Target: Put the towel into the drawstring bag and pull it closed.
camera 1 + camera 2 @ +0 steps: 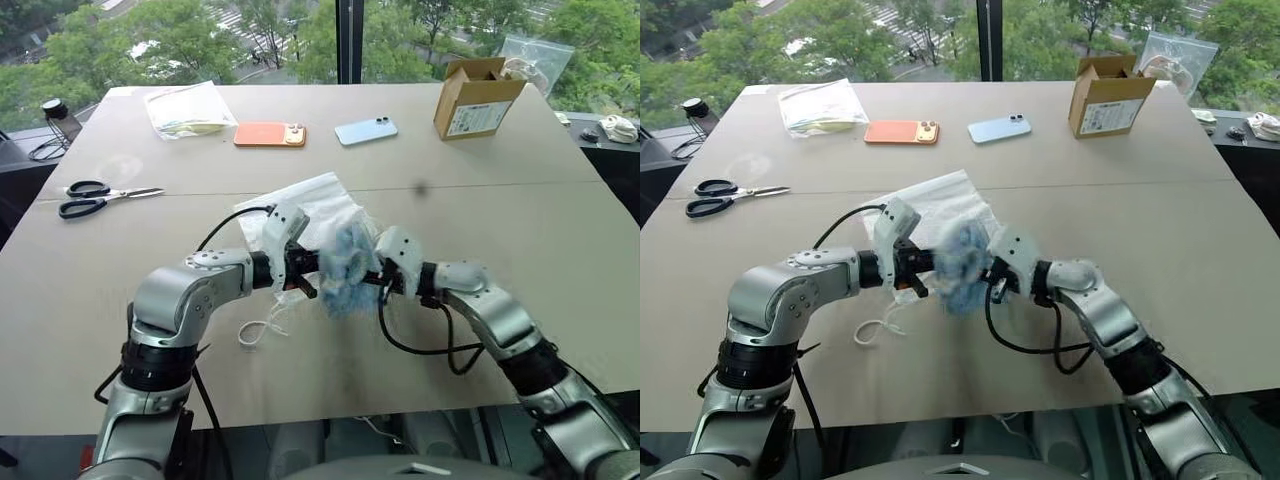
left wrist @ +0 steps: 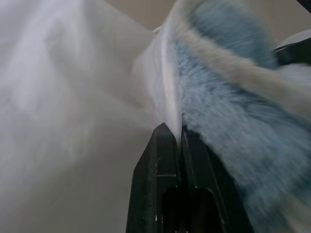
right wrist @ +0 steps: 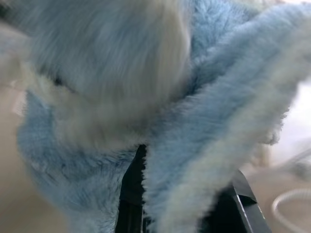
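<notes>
The light-blue fluffy towel (image 1: 345, 262) hangs bunched above the table's middle, between my two grippers. My right gripper (image 1: 373, 276) is shut on the towel, whose folds wrap over its fingers (image 3: 132, 187). The thin white drawstring bag (image 1: 312, 203) is lifted at its near edge and lies partly on the table behind the towel. My left gripper (image 2: 174, 130) is shut on the bag's edge, with the towel (image 2: 233, 145) pressed right against that edge. A loop of the bag's white cord (image 1: 262, 328) trails on the table below my left gripper (image 1: 303, 270).
Black scissors (image 1: 100, 198) lie at the left. At the far side are a clear zip bag with papers (image 1: 188, 110), an orange phone (image 1: 270, 134), a light-blue phone (image 1: 366, 131) and an open cardboard box (image 1: 476, 97). The table's front edge (image 1: 330, 415) is close below my arms.
</notes>
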Motion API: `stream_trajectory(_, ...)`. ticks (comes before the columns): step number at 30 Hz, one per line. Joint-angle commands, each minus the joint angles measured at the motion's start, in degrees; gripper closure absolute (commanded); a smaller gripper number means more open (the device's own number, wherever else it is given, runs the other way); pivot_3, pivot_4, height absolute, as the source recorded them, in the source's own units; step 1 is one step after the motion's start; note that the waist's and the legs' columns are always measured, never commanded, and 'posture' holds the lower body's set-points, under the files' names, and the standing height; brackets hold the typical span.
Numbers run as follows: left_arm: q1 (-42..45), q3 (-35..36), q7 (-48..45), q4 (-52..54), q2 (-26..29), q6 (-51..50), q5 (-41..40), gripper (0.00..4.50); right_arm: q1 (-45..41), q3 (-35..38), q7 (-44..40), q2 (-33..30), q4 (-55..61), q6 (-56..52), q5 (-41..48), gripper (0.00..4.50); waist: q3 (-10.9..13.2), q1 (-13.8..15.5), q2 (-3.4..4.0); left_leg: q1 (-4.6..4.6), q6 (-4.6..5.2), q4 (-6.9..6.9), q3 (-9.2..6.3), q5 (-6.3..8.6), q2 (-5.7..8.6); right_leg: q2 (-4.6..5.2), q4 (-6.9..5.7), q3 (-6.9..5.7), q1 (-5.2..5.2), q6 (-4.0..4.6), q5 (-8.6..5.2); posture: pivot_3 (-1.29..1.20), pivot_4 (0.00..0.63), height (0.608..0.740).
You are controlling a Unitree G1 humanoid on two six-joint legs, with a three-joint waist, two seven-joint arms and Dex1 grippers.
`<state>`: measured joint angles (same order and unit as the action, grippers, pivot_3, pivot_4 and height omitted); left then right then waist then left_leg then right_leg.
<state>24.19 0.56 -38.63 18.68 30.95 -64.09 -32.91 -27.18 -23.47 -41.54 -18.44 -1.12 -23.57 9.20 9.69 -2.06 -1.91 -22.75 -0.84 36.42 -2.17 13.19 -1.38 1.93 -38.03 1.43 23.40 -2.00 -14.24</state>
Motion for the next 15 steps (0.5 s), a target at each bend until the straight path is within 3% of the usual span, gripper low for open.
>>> stream_trajectory(1, 0.2, 3.3, 0.5, 5.1, -1.0, 1.5, -3.3, 4.50, -0.6, -2.5, -0.2, -0.5, -3.9, -1.3, -4.2, 4.48, 0.0, 0.0, -0.01, 0.00, 0.00, 0.01, -0.01, 0.00, 0.00, 0.00, 0.00, -0.01, 0.00, 0.00, 0.00, 0.00, 0.150, 0.740)
stream_trajectory(10, -2.9, 4.4, 4.2, 11.2, -2.2, 1.2, -5.2, 4.50, -4.9, -10.0, -0.9, -4.6, -5.3, 5.9, -17.1, 4.48, -0.1, -0.1, 0.02, 0.30, 0.00, 0.04, -0.04, 0.00, 0.01, 0.00, -0.04, -0.05, -0.26, -0.03, 0.00, 0.00, 0.150, 0.740)
stream_trajectory(12, -4.0, 2.9, 3.3, 12.8, -1.0, 1.2, -5.5, 4.50, -5.5, -6.5, 0.5, -1.1, -5.3, 0.7, -14.1, 4.48, -0.1, -0.2, 0.01, 0.43, 0.01, 0.05, -0.03, 0.00, 0.01, -0.01, -0.04, -0.04, -0.37, -0.04, 0.00, 0.00, 0.150, 0.740)
stream_trajectory(15, -7.4, 3.1, 2.7, 15.1, 0.9, 0.4, -6.6, 4.50, -5.3, 8.2, 5.6, 10.4, -7.0, -13.8, 0.1, 4.48, -0.1, -0.6, 0.00, 0.87, 0.01, -0.02, 0.02, 0.00, -0.06, -0.07, -0.06, 0.04, -0.74, -0.02, 0.00, 0.00, 0.150, 0.740)
